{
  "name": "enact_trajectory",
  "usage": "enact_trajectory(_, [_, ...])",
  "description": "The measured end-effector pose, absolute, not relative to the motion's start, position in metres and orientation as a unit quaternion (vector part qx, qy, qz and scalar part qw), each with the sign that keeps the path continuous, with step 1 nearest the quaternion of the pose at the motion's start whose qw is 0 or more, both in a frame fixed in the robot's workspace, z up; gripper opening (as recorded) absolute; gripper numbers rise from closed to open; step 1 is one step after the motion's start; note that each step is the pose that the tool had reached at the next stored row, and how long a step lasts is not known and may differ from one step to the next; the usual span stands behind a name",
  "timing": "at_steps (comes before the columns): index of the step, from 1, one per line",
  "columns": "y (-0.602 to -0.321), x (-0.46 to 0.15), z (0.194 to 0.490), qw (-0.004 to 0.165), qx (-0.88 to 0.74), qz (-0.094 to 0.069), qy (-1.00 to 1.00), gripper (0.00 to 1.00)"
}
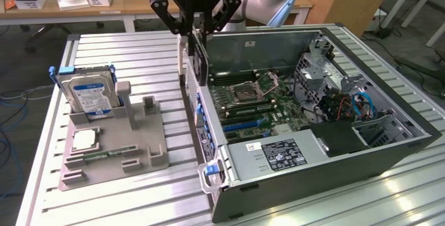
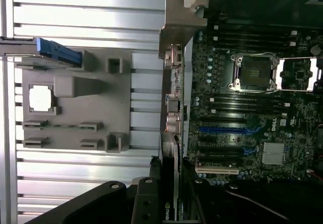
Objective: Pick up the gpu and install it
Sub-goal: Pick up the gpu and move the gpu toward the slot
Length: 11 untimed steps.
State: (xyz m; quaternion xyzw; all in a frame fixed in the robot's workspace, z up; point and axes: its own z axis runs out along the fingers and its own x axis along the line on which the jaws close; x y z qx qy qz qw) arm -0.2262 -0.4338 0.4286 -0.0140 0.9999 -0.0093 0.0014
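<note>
**Operator:** State the position of the gpu.

**Technician:** It hangs on edge beneath the gripper, at the rear wall of the open computer case, raised above the motherboard. The jaws are clamped on its upper part, one on each face. In the wrist view the silver end bracket is at the top, by the case's upper left corner, away from the expansion slots. No seating in a slot is visible.

**Operator:** Handling properties?

**Technician:** Judged light and stiff, but fragile: it is a thin board with exposed components. Expect little tolerance for bending or side load. If the grip is skewed, the card may pivot between the jaws.

**Operator:** Recommended hold?

**Technician:** Grip across the board's thickness near the upper edge, away from the contact edge and off the fan. The present grip appears to conform.

**Operator:** Other items?

**Technician:** A grey fixture on the bench carries the hard drive.
</note>
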Motion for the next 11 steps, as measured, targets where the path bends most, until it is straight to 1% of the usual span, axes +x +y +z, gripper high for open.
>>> enact_trajectory(11, [-0.4338,-0.2178,0.4286,0.001,-0.014,-0.009,1.000,0.26])
